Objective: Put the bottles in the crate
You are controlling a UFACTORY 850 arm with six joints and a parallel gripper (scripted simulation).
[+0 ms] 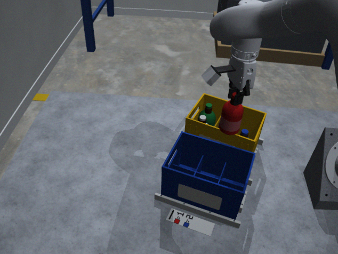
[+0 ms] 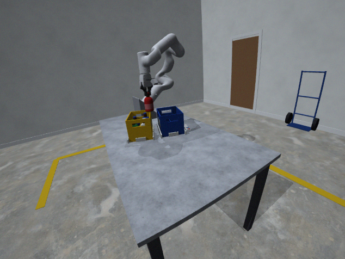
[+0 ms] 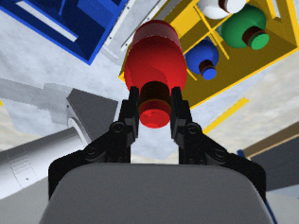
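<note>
My gripper [image 1: 236, 97] [image 2: 147, 93] [image 3: 154, 97] is shut on the neck of the red bottle [image 1: 232, 110] [image 2: 148, 103] [image 3: 156, 60]. The bottle hangs upright above the side of the yellow crate [image 1: 220, 136] [image 2: 139, 133] nearest the blue crate. In the yellow crate stand a green bottle [image 1: 210, 118] [image 3: 243, 27], a white bottle [image 3: 215, 6] and blue bottles; one blue bottle [image 3: 201, 58] shows in the wrist view. The blue crate [image 1: 169, 180] [image 2: 171, 127] shows no bottles. The pick list [image 1: 201, 226] reads red 1, blue 2.
Pale rails [image 1: 196, 209] edge the crates on the table [image 1: 68, 177] [image 2: 195, 167]. The robot's base [image 1: 319, 174] stands at the right in the top view. The blue crate's dividers [image 1: 199, 166] stand below its rim.
</note>
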